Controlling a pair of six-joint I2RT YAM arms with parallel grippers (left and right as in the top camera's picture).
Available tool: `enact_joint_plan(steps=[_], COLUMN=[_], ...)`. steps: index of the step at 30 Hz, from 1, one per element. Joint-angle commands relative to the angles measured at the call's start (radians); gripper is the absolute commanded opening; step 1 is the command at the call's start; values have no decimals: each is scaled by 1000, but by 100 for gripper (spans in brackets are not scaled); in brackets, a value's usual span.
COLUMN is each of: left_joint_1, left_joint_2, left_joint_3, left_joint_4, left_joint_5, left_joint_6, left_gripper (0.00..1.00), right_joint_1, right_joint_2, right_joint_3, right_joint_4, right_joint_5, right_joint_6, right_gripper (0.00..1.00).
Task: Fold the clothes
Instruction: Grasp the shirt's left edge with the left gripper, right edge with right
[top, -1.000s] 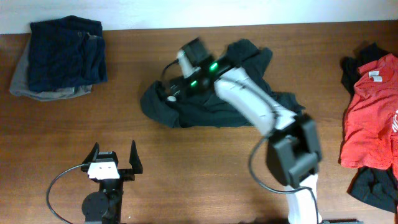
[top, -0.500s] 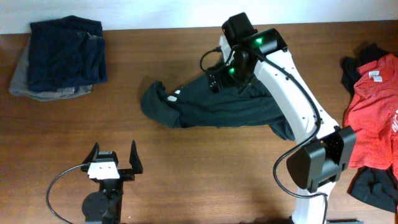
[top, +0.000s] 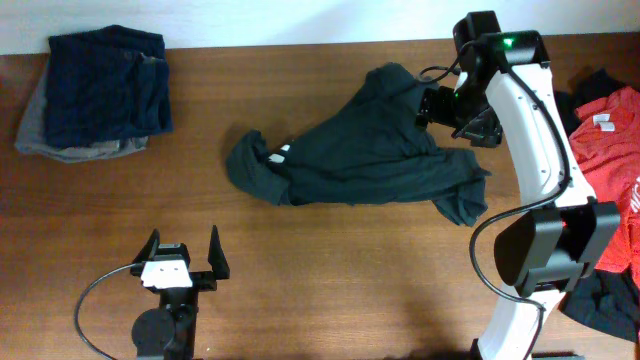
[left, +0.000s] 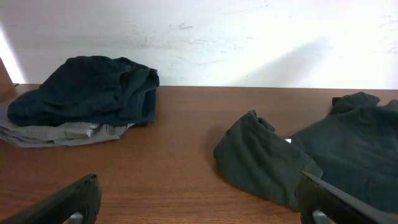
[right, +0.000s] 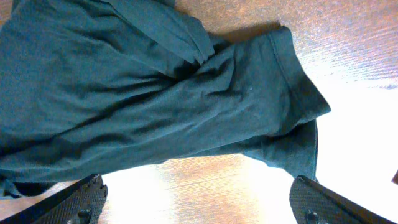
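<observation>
Across the middle of the table (top: 330, 300) lies the dark green garment (top: 360, 165), rumpled rather than flat: bunched into a lump at its left end by the white tag (top: 279, 154), with a loose flap trailing off at the near right. The navy-on-grey pile (top: 95, 95) sits well apart at the far left and the red garment (top: 600, 190) waits at the right edge, so you've room to work. Your right gripper (top: 458, 118) hovers over the green garment's far right corner, jaws wide, holding nothing; your left gripper (top: 183, 252) sits parked at the near edge, also wide and empty. I'd say spreading comes before folding here. Drop onto the hemmed edge showing in the right wrist view, pinch one layer only, and draw it outward. Bring the left in for that bunched end, or the lump will likely drag along.
</observation>
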Motion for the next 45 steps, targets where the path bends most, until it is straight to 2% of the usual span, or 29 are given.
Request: enact_joint_plan(steps=[1,4,10,19,35,41,45], left_joint_1=[-3,-3,-3,-3,-3,-3,-3], left_joint_2=[-6,-6,-6,-6,-6,-6,1], left_joint_3=[-5,-5,-5,-5,-5,-5,6], left_joint_4=[-1,-1,-1,-1,27,163,275], left_joint_5=[-7,-7,-7,-7,-4,311,331], left_joint_6=[-10,-10,-10,-10,-7,-5,-5], left_gripper=[99,99,99,99,99,99,99], right_joint_1=[3,-11,-85,-140,-122,-122,-121], right_joint_2=[12,12,12,10,-84,-140,-164], right_joint_3=[-5,-12,-79,-205,-211,-211,-211], right_joint_4=[0,-1,-1,13,-1,-69,-78], right_joint_5=[67,190,193,193,201,232,237], right_joint_6=[101,196,240,384,414,414,413], right_gripper=[99,99,99,99,99,99,99])
